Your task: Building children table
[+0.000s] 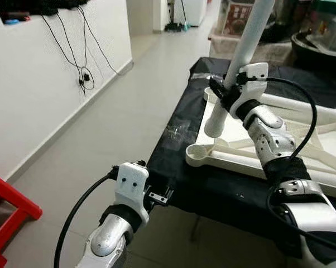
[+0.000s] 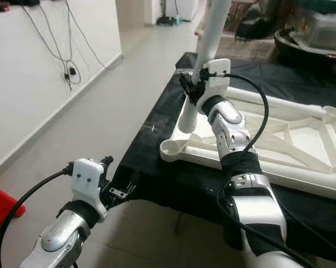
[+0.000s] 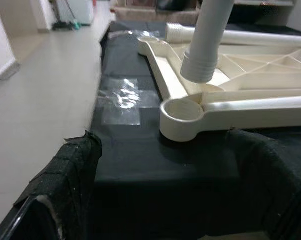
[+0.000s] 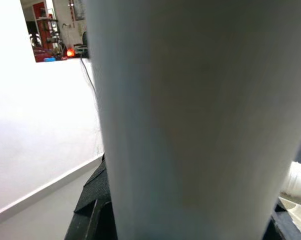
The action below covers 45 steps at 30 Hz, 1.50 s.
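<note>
A cream plastic table top lies upside down on a black-covered surface. Its near corner has a round empty socket. My right gripper is shut on a white table leg, which it holds tilted. The leg's ribbed lower end hangs just behind and above that socket, not inside it. My left gripper is low at the near left edge of the black cover, open, with nothing between its fingers. A second white leg lies across the far side of the table top.
A white wall with dangling black cables runs along the left, with bare tiled floor between it and the surface. A red stool stands at the lower left. Boxes and a dark basin crowd the back right.
</note>
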{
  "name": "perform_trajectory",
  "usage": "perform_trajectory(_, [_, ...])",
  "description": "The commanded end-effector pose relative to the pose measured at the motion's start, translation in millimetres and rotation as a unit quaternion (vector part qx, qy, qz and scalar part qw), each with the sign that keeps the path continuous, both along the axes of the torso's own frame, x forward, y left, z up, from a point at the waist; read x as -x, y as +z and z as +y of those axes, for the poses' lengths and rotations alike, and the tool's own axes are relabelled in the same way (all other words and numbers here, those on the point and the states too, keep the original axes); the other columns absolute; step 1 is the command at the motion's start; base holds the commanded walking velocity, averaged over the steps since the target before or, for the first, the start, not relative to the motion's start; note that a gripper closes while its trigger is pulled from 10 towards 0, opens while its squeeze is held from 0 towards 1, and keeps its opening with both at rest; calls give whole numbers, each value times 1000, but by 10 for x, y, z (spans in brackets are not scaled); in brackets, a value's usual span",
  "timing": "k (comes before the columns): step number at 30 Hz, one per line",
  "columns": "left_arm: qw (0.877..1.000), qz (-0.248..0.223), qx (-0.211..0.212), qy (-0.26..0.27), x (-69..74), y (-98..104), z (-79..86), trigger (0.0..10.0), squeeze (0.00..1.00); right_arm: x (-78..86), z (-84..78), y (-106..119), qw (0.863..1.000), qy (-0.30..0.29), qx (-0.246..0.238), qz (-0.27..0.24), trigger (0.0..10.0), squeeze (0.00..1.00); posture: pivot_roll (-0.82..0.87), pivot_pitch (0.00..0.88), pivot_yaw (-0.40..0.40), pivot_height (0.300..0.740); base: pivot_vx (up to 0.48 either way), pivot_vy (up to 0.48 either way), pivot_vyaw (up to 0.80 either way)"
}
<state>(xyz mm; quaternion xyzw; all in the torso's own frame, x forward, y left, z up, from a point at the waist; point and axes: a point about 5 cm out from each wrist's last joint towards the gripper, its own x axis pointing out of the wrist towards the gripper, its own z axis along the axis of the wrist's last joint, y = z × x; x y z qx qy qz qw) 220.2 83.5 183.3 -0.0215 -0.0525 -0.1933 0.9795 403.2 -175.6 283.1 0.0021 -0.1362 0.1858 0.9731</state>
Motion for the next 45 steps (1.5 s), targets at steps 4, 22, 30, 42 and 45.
perform_trajectory(4, [1000, 14, -10, 0, 58, -33, 7, 10000, 0, -10, 44, 160, 999, 39, -15, -26, 10000, 0, 144, 211, -15, 740, 0, 0, 0])
perform_trajectory(22, [999, 28, -14, 12, 94, -20, 16, 10000, 0, 16, 222, 27, 974, 227, 14, 15, 10000, 0, 145, 226, -25, 740, 0, 0, 0])
perform_trajectory(30, [999, 35, -15, 14, 99, -26, 28, 10000, 0, 25, 98, 4, 969, 243, 30, 27, 10000, 0, 145, 233, -18, 740, 0, 0, 0])
perform_trajectory(42, [999, 36, -22, 17, 92, -27, 74, 10000, 0, 107, 98, -137, 940, 328, 66, 66, 10000, 0, 149, 237, -16, 740, 0, 0, 0])
perform_trajectory(45, [999, 37, -22, 17, 97, -29, 71, 10000, 0, 117, 114, -156, 935, 341, 71, 70, 10000, 0, 149, 237, -16, 740, 0, 0, 0])
